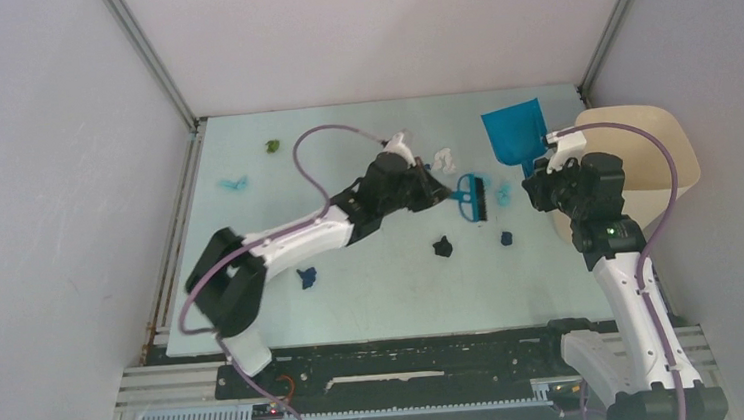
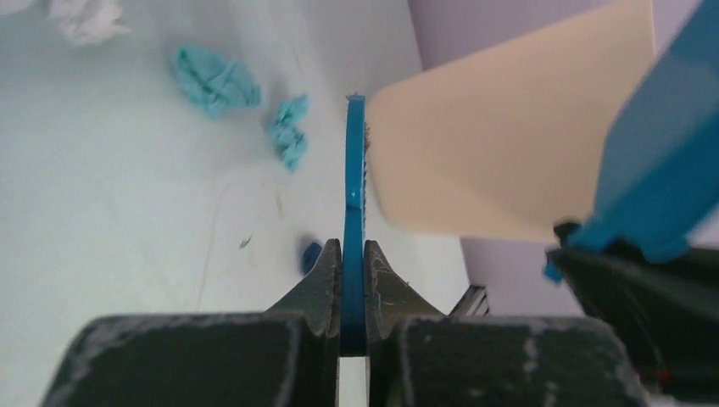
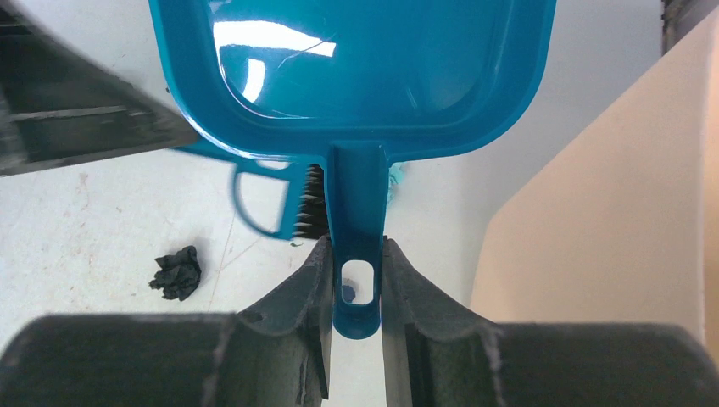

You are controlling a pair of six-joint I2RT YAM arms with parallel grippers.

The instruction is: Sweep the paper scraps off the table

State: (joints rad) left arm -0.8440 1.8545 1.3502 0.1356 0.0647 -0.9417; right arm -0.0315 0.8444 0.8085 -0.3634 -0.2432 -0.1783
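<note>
My left gripper [image 1: 444, 192] is shut on the handle of the small blue brush [image 1: 471, 198], seen edge-on in the left wrist view [image 2: 353, 170]. My right gripper [image 1: 542, 168] is shut on the handle of the blue dustpan [image 1: 516, 130], held off the table [image 1: 375, 300] at the back right; the pan fills the top middle of the right wrist view [image 3: 356, 68]. Paper scraps lie scattered: green [image 1: 272, 146], cyan [image 1: 235, 184], white [image 1: 445, 154], cyan by the bristles [image 1: 502, 195], black [image 1: 442, 248], navy [image 1: 506, 239] and blue [image 1: 307, 276].
A tall cream bin [image 1: 649, 143] stands off the table's right edge, right beside the right gripper and the dustpan. White walls with metal posts close the table at the back and sides. A black rail runs along the near edge [image 1: 410, 362].
</note>
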